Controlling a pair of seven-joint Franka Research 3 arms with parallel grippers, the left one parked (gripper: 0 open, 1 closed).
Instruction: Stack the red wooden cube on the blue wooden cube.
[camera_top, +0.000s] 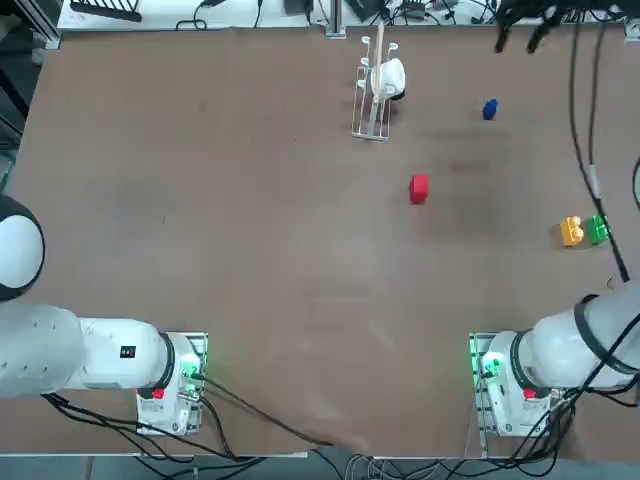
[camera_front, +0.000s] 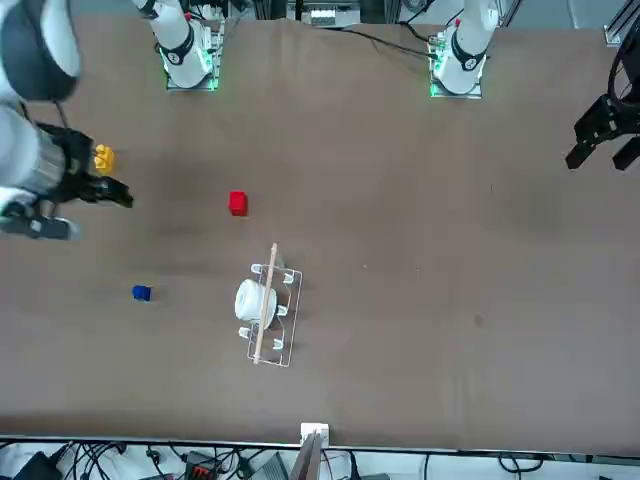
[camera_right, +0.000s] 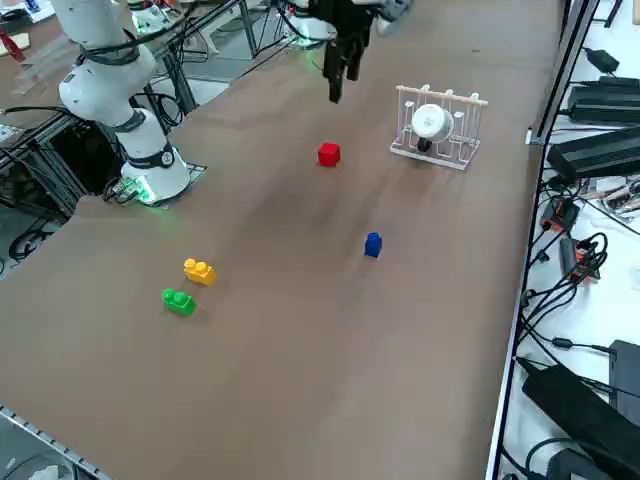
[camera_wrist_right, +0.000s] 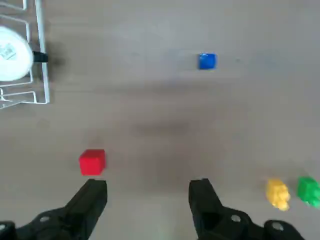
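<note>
Right now your right gripper hangs high over the table with its two dark fingers spread wide apart; nothing sits between them and they touch nothing. You can see the same gripper in the front view, reaching out from the arm at that picture's left, clear of every object.

You will find the red wooden cube lying alone on the brown table, a small plain block with flat faces and sharp edges; in the wrist view it sits just beyond one fingertip, not touched. The blue wooden cube rests well apart from it, farther from the robot's base and more to the robot's right; it is the same plain shape, deep blue.

Beside the red cube's far side stands a white wire rack with thin upright rods, holding a round white cup; its wire looks smooth and glossy. Near the table's right edge a yellow knobbed block and a green knobbed block sit just beside each other, both with rounded studs on top. The tabletop itself is matt and even.
</note>
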